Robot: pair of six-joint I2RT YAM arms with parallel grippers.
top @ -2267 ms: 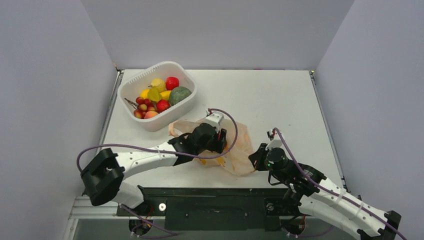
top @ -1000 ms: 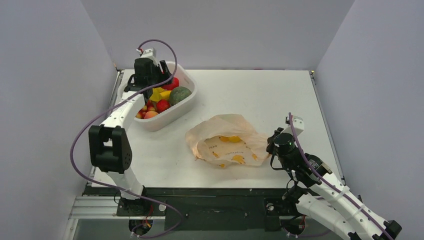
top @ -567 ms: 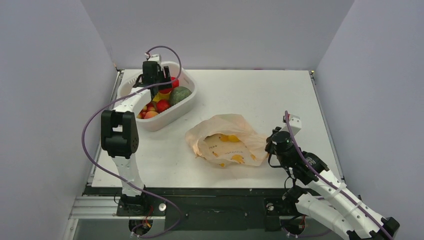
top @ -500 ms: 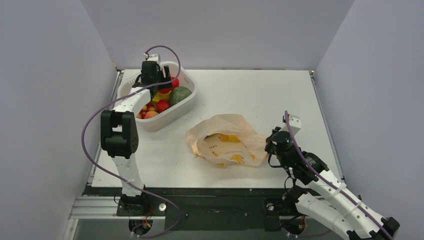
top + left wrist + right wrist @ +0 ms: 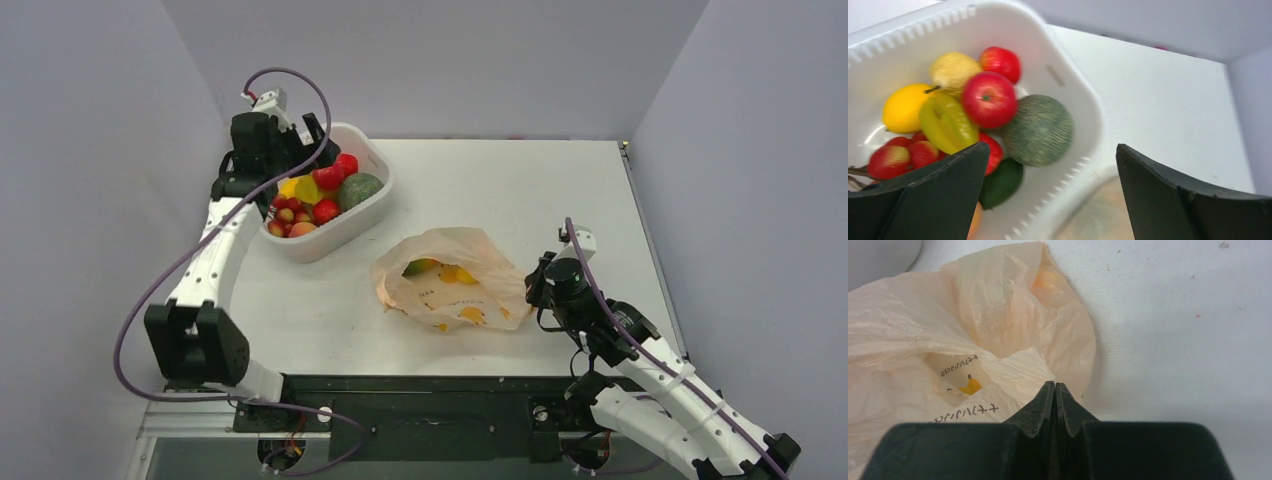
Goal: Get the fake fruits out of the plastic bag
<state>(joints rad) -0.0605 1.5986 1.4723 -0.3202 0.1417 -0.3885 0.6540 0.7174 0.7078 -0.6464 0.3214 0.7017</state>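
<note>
Our left hand (image 5: 1050, 150) has just sprung wide and empty, leaving a glossy red toy fruit (image 5: 989, 99) in the white slotted basket (image 5: 1068, 85) at the surface's (image 5: 520, 180) far-left corner. Our right hand (image 5: 1054, 385) pinches the translucent peach plastic bag (image 5: 470, 300) toward the near edge, and yellow fruits (image 5: 452, 273) wait inside it.

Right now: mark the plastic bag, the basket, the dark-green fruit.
plastic bag (image 5: 455, 243): top view, upper fold.
basket (image 5: 330, 235): top view, near wall.
dark-green fruit (image 5: 1037, 130): left wrist view, centre.
</note>
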